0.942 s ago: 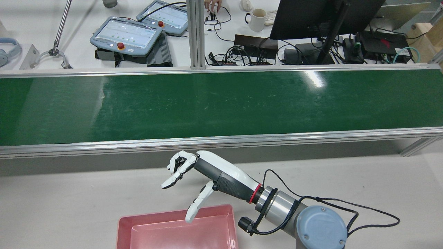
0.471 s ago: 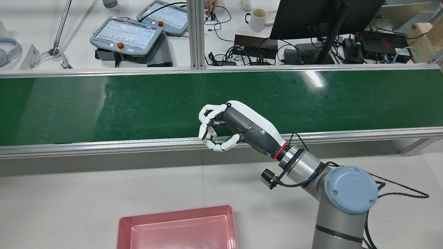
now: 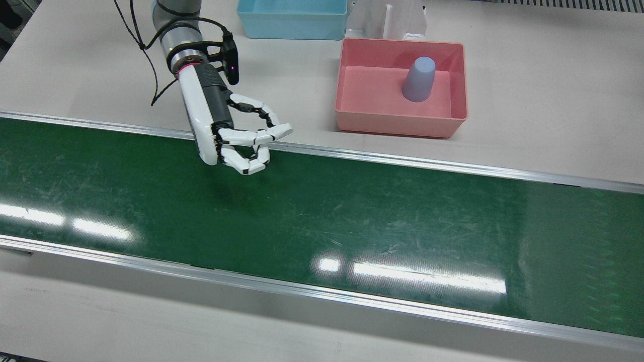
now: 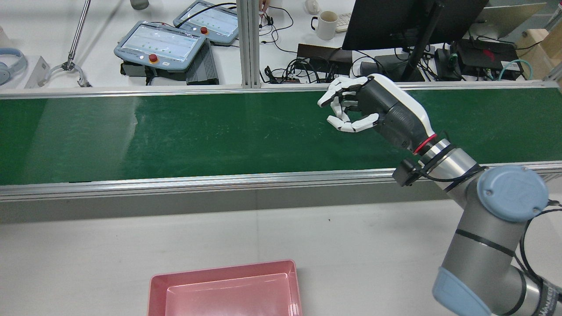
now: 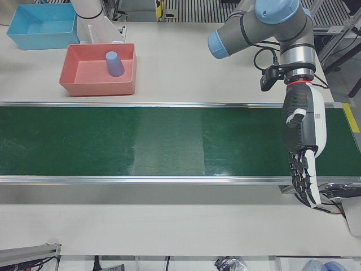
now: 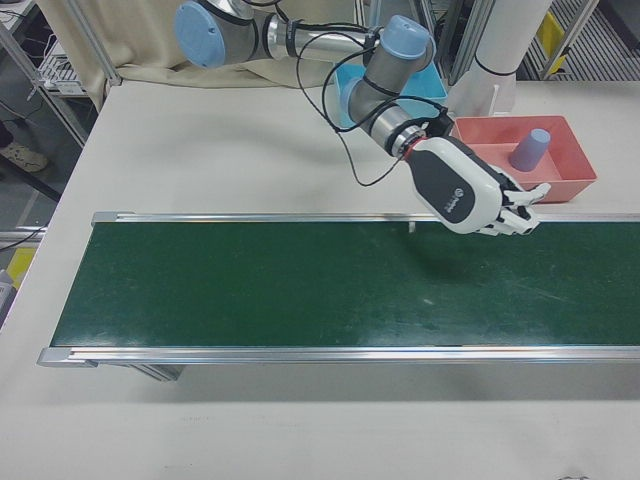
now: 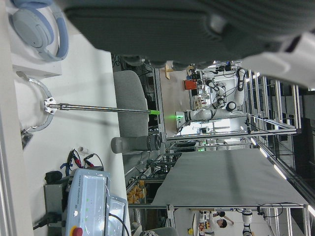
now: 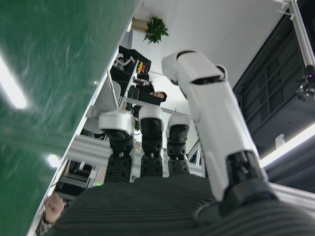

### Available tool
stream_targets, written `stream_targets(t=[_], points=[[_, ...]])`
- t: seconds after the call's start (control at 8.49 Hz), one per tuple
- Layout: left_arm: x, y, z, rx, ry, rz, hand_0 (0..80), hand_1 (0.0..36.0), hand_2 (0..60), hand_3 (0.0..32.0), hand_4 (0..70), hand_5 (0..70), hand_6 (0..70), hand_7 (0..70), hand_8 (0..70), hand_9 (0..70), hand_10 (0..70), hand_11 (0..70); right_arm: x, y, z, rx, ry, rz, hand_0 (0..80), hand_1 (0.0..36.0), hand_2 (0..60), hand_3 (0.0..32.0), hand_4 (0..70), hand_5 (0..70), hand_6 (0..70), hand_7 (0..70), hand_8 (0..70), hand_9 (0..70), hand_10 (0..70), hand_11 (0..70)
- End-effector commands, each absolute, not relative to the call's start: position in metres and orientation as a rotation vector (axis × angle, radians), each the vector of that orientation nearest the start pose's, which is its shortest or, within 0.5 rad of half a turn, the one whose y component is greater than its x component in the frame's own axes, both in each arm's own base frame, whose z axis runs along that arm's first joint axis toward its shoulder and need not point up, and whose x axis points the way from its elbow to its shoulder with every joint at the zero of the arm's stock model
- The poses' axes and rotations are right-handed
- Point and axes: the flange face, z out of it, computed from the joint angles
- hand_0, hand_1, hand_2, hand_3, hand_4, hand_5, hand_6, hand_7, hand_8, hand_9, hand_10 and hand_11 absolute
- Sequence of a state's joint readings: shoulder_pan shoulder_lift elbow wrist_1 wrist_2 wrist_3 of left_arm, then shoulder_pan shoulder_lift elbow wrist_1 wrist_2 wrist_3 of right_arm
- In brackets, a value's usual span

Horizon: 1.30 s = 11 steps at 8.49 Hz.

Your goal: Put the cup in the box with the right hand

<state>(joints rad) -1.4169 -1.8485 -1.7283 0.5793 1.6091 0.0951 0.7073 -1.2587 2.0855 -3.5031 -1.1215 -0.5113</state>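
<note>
Front view shows the right hand (image 3: 236, 138) empty over the green conveyor belt (image 3: 322, 226), fingers loosely curled and apart. The lavender cup (image 3: 418, 79) already stands upside down inside the pink box (image 3: 400, 123), well off to the hand's fingertip side, across the belt's rail. Judging by this, the placing looks done.

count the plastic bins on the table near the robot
2. The pink bin holds an upside-down cup beside the conveyor; the blue bin sits behind it, beside the pedestal. Others could lie outside the frames.
</note>
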Motion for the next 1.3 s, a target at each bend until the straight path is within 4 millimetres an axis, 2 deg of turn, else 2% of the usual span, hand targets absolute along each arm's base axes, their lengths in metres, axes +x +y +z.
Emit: stream_targets(t=[0.0, 0.12, 0.24, 0.35, 0.59, 0.71, 0.82, 0.94, 1.06, 1.18], points=[[-0.042, -0.57, 0.519, -0.1, 1.924, -2.204, 0.0, 0.0, 0.0, 0.0, 0.0, 0.0, 0.0, 0.0, 0.0, 0.0, 0.0, 0.0, -0.17, -0.509, 0.425, -0.029, 2.739, -1.962, 58.5, 27.6, 35.4, 0.0, 27.8, 17.5, 30.0, 70.0, 49.2, 67.1, 53.2, 70.0], [-0.043, -0.57, 0.519, -0.099, 1.927, -2.204, 0.0, 0.0, 0.0, 0.0, 0.0, 0.0, 0.0, 0.0, 0.0, 0.0, 0.0, 0.0, -0.156, -0.529, 0.474, -0.005, 2.649, -2.01, 54.8, 25.9, 40.9, 0.0, 27.3, 17.1, 30.3, 70.0, 50.7, 69.9, 55.4, 70.0], [-0.043, -0.57, 0.519, -0.099, 1.927, -2.204, 0.0, 0.0, 0.0, 0.0, 0.0, 0.0, 0.0, 0.0, 0.0, 0.0, 0.0, 0.0, -0.132, -0.549, 0.511, -0.057, 2.589, -2.03, 52.3, 24.6, 46.6, 0.0, 28.1, 17.0, 31.1, 70.0, 52.9, 70.0, 58.1, 70.0], [-0.043, -0.57, 0.519, -0.099, 1.927, -2.204, 0.0, 0.0, 0.0, 0.0, 0.0, 0.0, 0.0, 0.0, 0.0, 0.0, 0.0, 0.0, -0.1, -0.559, 0.529, -0.139, 2.55, -2.029, 50.8, 23.8, 50.4, 0.0, 30.5, 16.8, 32.0, 70.0, 54.5, 70.0, 59.2, 70.0], [-0.043, -0.57, 0.519, -0.099, 1.927, -2.204, 0.0, 0.0, 0.0, 0.0, 0.0, 0.0, 0.0, 0.0, 0.0, 0.0, 0.0, 0.0, -0.04, -0.569, 0.558, -0.296, 2.454, -2.07, 49.1, 23.9, 60.0, 0.0, 40.3, 16.5, 35.2, 70.0, 59.7, 70.0, 60.2, 70.0], [-0.043, -0.569, 0.518, -0.099, 1.927, -2.204, 0.0, 0.0, 0.0, 0.0, 0.0, 0.0, 0.0, 0.0, 0.0, 0.0, 0.0, 0.0, -0.003, -0.572, 0.561, -0.354, 2.432, -2.074, 48.4, 23.3, 60.0, 0.0, 42.9, 16.4, 35.7, 70.0, 60.7, 70.0, 61.5, 70.0], [-0.042, -0.569, 0.518, -0.1, 1.926, -2.203, 0.0, 0.0, 0.0, 0.0, 0.0, 0.0, 0.0, 0.0, 0.0, 0.0, 0.0, 0.0, 0.024, -0.574, 0.574, -0.393, 2.396, -2.108, 47.4, 21.9, 60.0, 0.0, 44.4, 16.2, 36.2, 70.0, 62.0, 70.0, 63.4, 70.0], [-0.043, -0.569, 0.518, -0.099, 1.927, -2.204, 0.0, 0.0, 0.0, 0.0, 0.0, 0.0, 0.0, 0.0, 0.0, 0.0, 0.0, 0.0, 0.04, -0.573, 0.589, -0.42, 2.362, -2.142, 48.3, 23.5, 60.0, 0.0, 51.1, 16.5, 37.6, 70.0, 63.8, 70.0, 63.3, 70.0], [-0.043, -0.57, 0.518, -0.099, 1.928, -2.202, 0.0, 0.0, 0.0, 0.0, 0.0, 0.0, 0.0, 0.0, 0.0, 0.0, 0.0, 0.0, 0.051, -0.572, 0.605, -0.442, 2.325, -2.178, 52.7, 29.0, 60.0, 0.0, 70.0, 16.9, 40.1, 70.0, 64.6, 70.0, 60.1, 70.0], [-0.043, -0.57, 0.518, -0.099, 1.928, -2.202, 0.0, 0.0, 0.0, 0.0, 0.0, 0.0, 0.0, 0.0, 0.0, 0.0, 0.0, 0.0, 0.069, -0.57, 0.613, -0.478, 2.289, -2.188, 56.1, 33.4, 60.0, 0.0, 70.0, 17.5, 41.9, 70.0, 65.8, 70.0, 58.6, 70.0]])
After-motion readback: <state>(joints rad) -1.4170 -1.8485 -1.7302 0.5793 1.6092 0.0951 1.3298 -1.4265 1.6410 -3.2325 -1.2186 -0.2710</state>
